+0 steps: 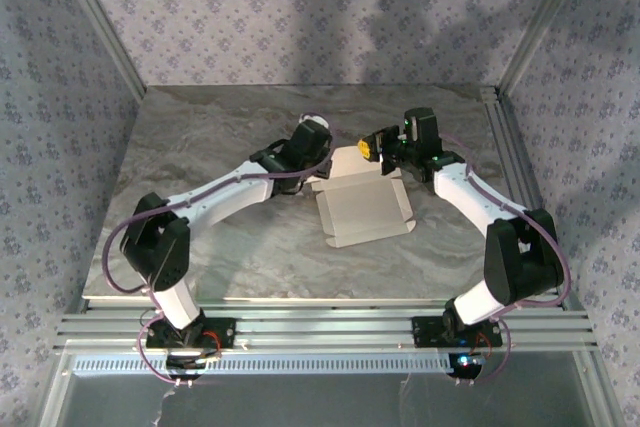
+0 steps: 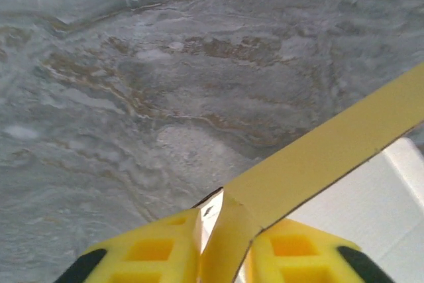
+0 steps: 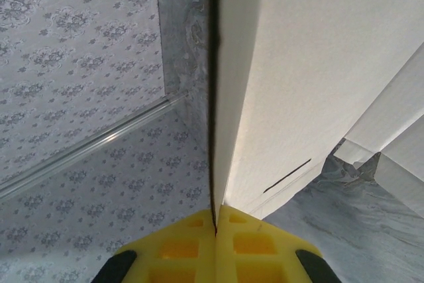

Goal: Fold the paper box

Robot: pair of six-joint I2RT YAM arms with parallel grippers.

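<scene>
Paper box (image 1: 365,209) unfolded on marbled surface (image 1: 200,127)
White side up, it lay mid-surface between the two arms; the right jaws were clenched on one raised panel, while the left jaws bracketed a yellow flap (image 2: 318,157), though whether they clamped it was unclear.

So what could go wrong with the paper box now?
1. The right hand pinches an edge of the paper box. Pulling could tear the thin card.
2. The left hand is around the end of a yellow flap, but whether it clamps it is unclear, so it might slip out.
</scene>
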